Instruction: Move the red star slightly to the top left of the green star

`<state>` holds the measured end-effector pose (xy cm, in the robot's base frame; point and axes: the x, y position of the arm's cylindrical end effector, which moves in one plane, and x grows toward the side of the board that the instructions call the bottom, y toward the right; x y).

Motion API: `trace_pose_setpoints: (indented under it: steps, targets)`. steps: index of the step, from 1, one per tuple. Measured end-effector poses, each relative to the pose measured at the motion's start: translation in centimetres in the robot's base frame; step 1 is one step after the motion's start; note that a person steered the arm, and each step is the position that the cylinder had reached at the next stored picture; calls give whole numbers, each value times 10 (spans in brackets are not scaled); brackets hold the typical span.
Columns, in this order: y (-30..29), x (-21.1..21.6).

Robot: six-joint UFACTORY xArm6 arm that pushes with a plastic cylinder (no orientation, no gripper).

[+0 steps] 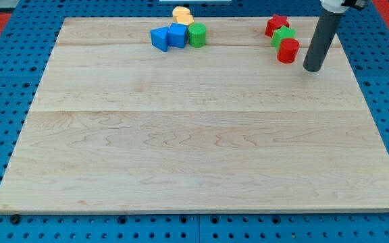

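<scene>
The red star (275, 25) lies near the view's top right, touching the upper left side of the green star (283, 36). A red cylinder (288, 50) stands just below the green star, touching it. My tip (312, 69) rests on the board to the right of and slightly below the red cylinder, a short gap away from it. The rod rises up and to the right out of the view's top.
A cluster sits at the view's top centre: a yellow block (182, 14), a blue block (159, 38), a second blue block (177, 35) and a green cylinder (196, 34). The wooden board (194, 135) lies on a blue pegboard; its right edge is near my tip.
</scene>
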<state>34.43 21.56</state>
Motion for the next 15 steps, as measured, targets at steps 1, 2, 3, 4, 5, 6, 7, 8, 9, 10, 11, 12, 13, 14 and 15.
trace_pose_setpoints:
  steps: [1,2,3,4,5,6,7,8,9,10,11,12,13,14,15]
  targets:
    - [12,-2]
    - [31,-3]
    - [94,-38]
    - [100,-125]
    - [93,-153]
    - [91,-153]
    - [95,-152]
    - [98,-152]
    - [59,-153]
    - [24,-153]
    - [3,-153]
    - [-11,-153]
    - [-18,-153]
    - [-18,-153]
    - [-18,-153]
